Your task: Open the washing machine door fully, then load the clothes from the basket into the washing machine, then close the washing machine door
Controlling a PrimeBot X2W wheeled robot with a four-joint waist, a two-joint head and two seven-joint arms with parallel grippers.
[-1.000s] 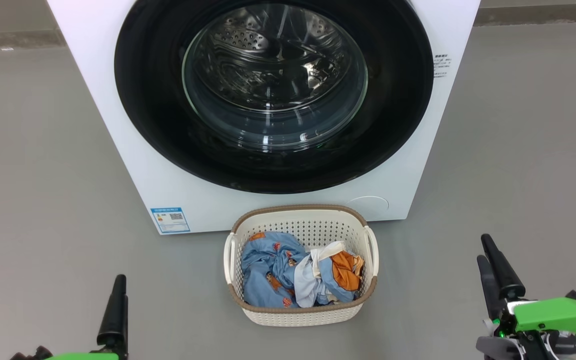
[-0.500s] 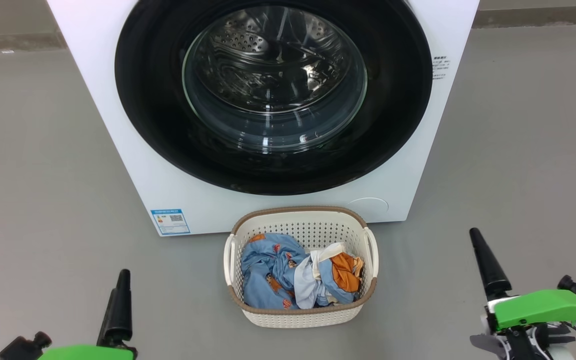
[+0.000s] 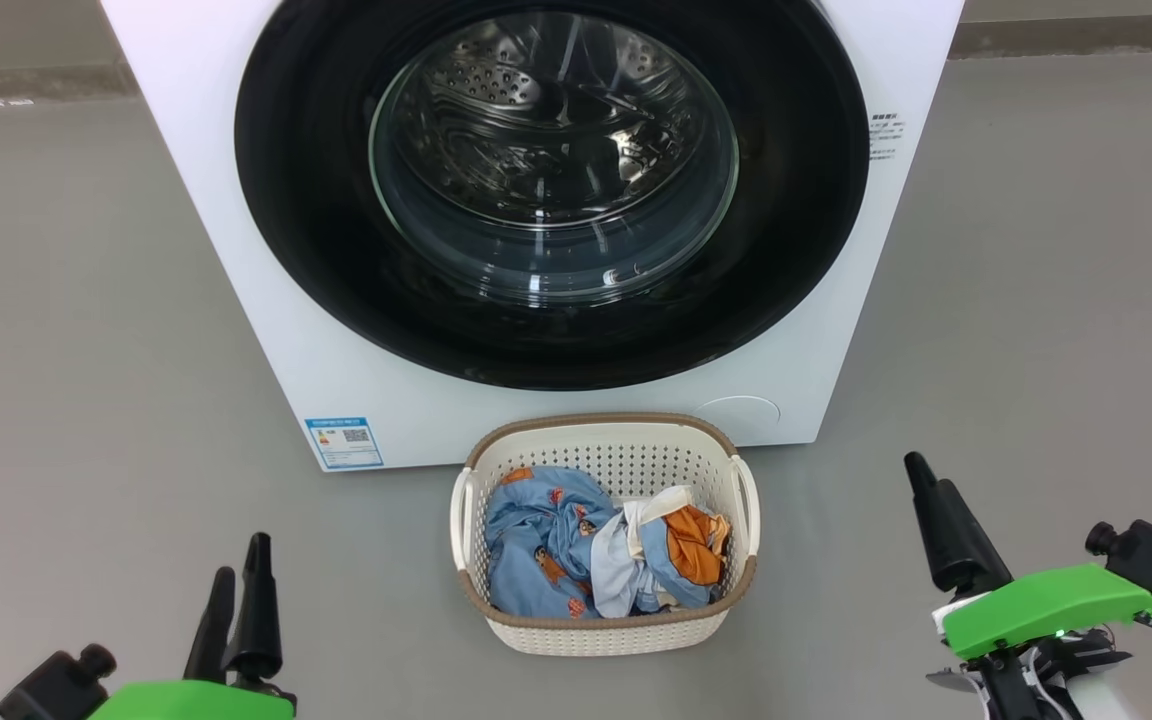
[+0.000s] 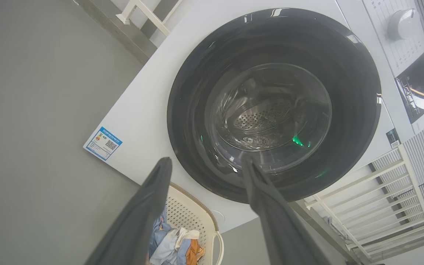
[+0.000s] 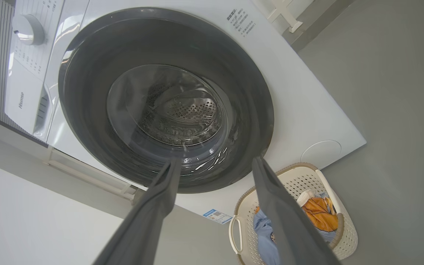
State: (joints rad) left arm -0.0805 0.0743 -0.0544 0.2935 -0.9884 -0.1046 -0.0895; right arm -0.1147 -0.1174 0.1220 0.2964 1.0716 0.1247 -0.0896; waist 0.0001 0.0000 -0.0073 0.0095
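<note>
The basket of clothes is sitting just before the washing machine (Hisense on its panel), door shut; left claw and right claw are hanging released.

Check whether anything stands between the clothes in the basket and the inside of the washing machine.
Yes: the washing machine door is shut, right behind the basket. The clothes can't go in until it's opened.

The basket holding clothes sits before the washing machine
</note>
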